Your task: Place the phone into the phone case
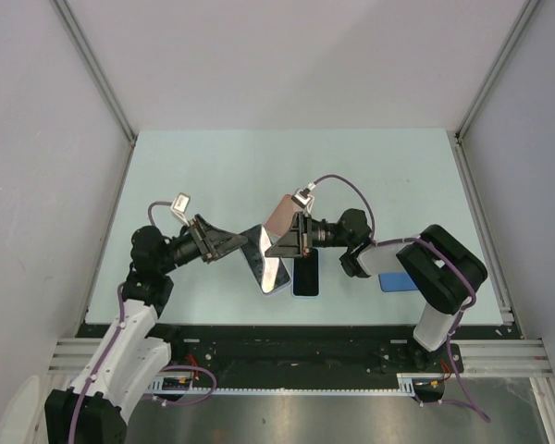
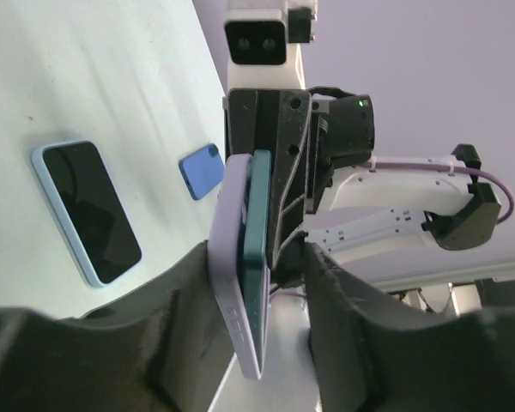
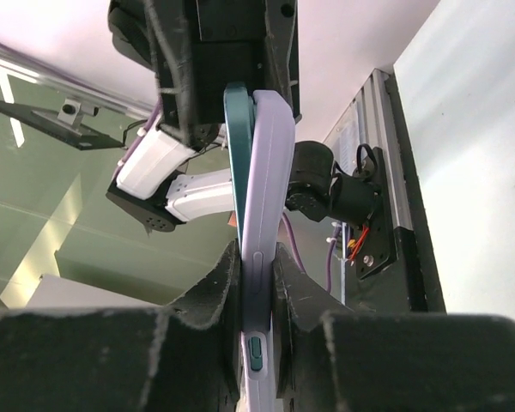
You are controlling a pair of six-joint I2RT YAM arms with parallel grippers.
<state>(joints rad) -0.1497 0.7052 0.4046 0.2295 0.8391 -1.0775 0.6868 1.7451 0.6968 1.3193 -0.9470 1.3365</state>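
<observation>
Right wrist camera shows the right gripper [image 3: 257, 275] squeezing the purple phone case [image 3: 270, 172]. The teal phone [image 3: 237, 129] is partly in the case. Both are up in the air over the table [image 1: 213, 166]. Left wrist camera shows the left gripper [image 2: 257, 266] around them too. One finger touches the case, and the other finger [image 2: 343, 309] stands apart. Another phone [image 2: 86, 210] lies flat on the table.

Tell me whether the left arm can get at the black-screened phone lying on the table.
Probably not yet: the left gripper straddles the lilac case, which the right gripper pinches; the black-screened phone lies beyond.
</observation>
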